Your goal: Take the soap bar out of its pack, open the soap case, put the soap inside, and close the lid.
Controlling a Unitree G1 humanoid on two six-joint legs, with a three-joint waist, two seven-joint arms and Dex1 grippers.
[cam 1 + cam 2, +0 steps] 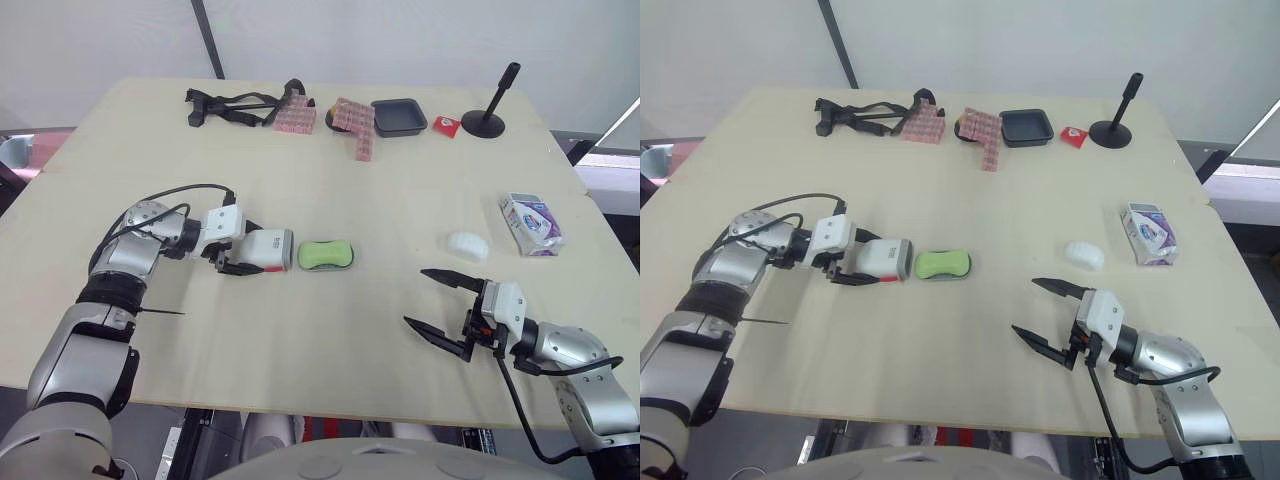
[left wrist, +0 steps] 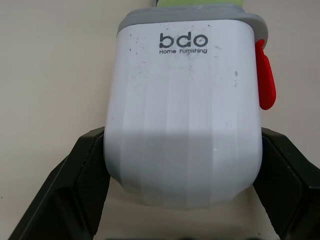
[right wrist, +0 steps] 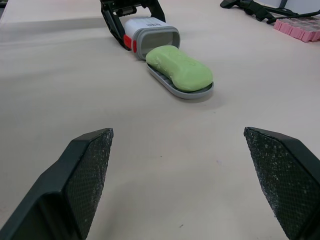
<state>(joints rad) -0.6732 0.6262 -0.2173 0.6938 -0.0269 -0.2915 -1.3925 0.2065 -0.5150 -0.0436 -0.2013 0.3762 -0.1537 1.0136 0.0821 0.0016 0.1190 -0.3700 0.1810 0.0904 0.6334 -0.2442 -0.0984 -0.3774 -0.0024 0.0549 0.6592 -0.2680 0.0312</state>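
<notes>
L gripper (image 1: 240,260) clamped on white plastic soap case (image 1: 268,250) w/ grey rim & red latch, lying mid beige table (image 1: 400,180); green oval soap bar (image 1: 325,254) sits on grey tray (image 3: 200,92) at case mouth; R gripper (image 1: 414,296) spread wide, holding nothing, nr front-right edge.

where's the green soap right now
In the left eye view, the green soap lies on a grey tray mid-table, beside the white case in the left gripper.
</notes>
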